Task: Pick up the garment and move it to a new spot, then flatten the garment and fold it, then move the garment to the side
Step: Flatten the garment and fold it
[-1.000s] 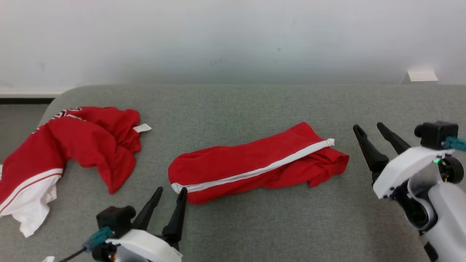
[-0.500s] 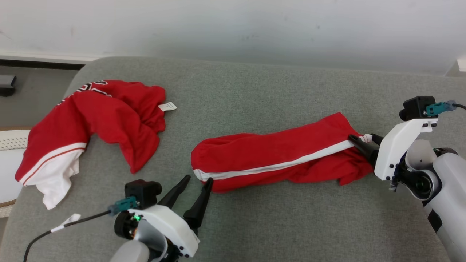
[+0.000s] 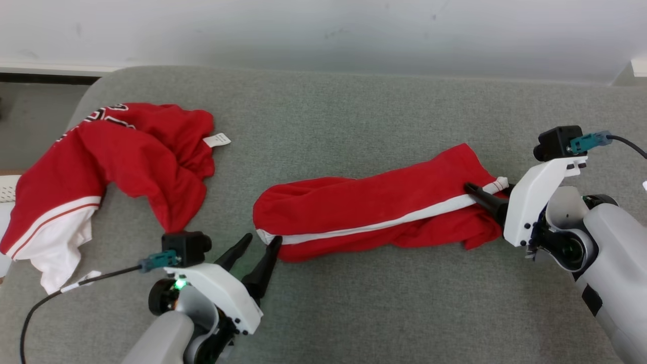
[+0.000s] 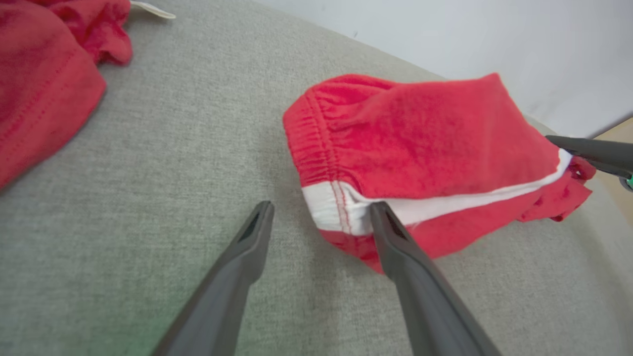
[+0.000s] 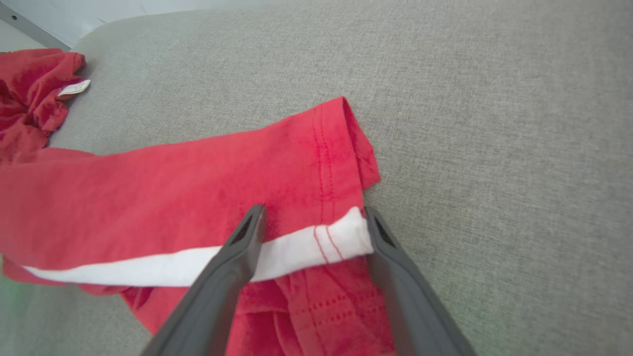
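My right claw (image 5: 312, 217) is spread wide, fingers (image 5: 237, 262) straddling the white-striped hem (image 5: 346, 237) of the red knit shorts (image 3: 374, 207). My left claw (image 3: 263, 238), also unclenched, sits at the elastic waistband (image 4: 321, 148). It's the pick-up step, I judge: next, pinch both ends and lift. The soft, rumpled cloth lies mid-surface on the grey woven cushion (image 3: 354, 101), and a crumpled red-and-white jersey (image 3: 126, 151) lies at its left edge.

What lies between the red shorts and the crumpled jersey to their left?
Nothing: bare grey cushion separates shorts and jersey, seen in head view.
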Controlling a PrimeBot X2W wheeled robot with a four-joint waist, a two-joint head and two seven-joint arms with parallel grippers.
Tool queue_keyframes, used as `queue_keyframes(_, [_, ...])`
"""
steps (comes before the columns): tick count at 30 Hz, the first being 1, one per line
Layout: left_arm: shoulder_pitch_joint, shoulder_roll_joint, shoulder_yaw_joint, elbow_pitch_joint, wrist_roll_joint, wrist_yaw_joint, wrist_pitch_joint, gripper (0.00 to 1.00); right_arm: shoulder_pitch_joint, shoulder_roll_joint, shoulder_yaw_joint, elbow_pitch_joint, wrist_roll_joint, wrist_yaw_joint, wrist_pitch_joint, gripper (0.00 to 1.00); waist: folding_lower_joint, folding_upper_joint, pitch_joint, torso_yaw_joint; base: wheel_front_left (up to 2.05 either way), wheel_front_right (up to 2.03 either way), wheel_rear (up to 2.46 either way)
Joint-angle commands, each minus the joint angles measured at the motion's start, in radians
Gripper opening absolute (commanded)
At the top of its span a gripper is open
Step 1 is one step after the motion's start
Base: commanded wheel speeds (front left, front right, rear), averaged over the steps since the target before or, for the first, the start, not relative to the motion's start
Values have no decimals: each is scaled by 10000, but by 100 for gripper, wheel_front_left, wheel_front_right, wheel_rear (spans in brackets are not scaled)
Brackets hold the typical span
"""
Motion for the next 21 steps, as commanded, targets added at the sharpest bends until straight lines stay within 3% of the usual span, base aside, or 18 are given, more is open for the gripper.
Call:
queue_keyframes(1, [-161, -28, 18, 146, -182, -21, -40, 100, -195, 9, 98, -43, 97, 3, -100, 97, -1, -1, 15, -40, 0, 0, 0])
queue_keyframes(2, [-206, -22, -32, 215, -282, -21, -51, 100, -187, 14, 186, -60, 163, 3, -142, 93, -1, -1, 16, -51, 0, 0, 0])
queue_keyframes(3, [-252, 4, -103, 262, -356, -21, -64, 100, -180, 13, 276, -81, 226, 3, -171, 76, -1, -1, 15, -60, 0, 0, 0])
queue_keyframes(4, [-293, 42, -209, 278, -438, -20, -60, 100, -181, 5, 356, -92, 298, 3, -178, 53, -1, -1, 9, -71, 0, 0, 0])
queue_keyframes(5, [-328, 74, -338, 257, -516, -20, -78, 100, -197, -7, 448, -124, 377, 3, -198, 43, -1, -1, 2, -82, 0, 0, 0])
queue_keyframes(6, [-367, 91, -411, 232, -578, -20, -123, 100, -221, -27, 540, -177, 446, 3, -233, 11, -1, -1, -2, -92, 0, 0, 0])
queue_keyframes(7, [-409, 135, -483, 229, -631, -20, -205, 75, -243, -41, 627, -245, 501, 3, -322, 0, -1, -1, -14, -99, 0, 0, 0])
queue_keyframes(8, [-455, 180, -583, 214, -661, -20, -296, 42, -254, -71, 692, -292, 558, 3, -390, 0, -1, -1, -31, -103, 0, 0, 0])
queue_keyframes(9, [-487, 201, -666, 200, -736, -20, -400, 0, -261, -97, 777, -316, 622, 3, -444, 0, -1, -1, -59, -108, 0, 0, 0])
queue_keyframes(21, [-257, 684, -1144, 124, -1243, -21, -1044, 0, 182, -452, 1231, -858, 1576, 3, -2036, 0, -1, -1, -943, -291, 0, 0, 0])
